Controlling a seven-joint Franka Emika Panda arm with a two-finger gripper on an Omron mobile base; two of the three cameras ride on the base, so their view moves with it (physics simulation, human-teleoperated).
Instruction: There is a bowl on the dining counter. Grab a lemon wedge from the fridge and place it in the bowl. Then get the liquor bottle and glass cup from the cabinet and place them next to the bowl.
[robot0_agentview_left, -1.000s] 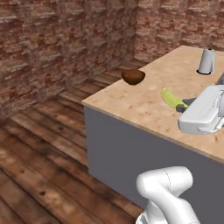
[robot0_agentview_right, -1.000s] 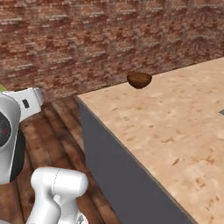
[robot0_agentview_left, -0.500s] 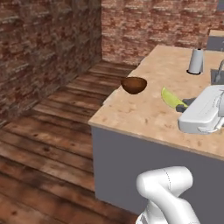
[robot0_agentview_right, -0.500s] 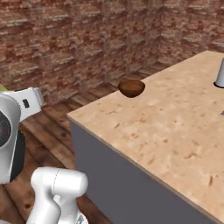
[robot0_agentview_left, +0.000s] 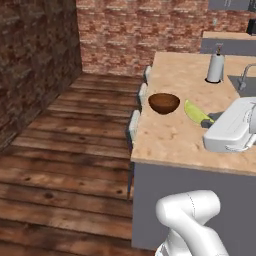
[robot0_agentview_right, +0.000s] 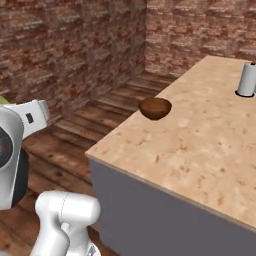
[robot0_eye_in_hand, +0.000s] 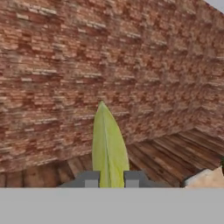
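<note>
Yellow-green wedge (robot0_eye_in_hand: 108, 148) is pinched between the gripper (robot0_eye_in_hand: 110, 179) tips at its thin base. It looks light and slippery, so a gentle hold suits; the bowl (robot0_agentview_left: 164, 103) lies at ten o'clock of it.

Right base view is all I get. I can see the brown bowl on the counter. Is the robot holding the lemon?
Observer: Yes. In the hand view the gripper is shut on the wedge, which sticks straight out between the finger tips.
Operator: Is anything in the bowl yet?
Observer: No. The left base view looks down into the bowl, and it is empty.
Operator: What is past the grey cylinder?
Observer: In the left base view, a faucet stands on the counter to the right of the cylinder.
</note>
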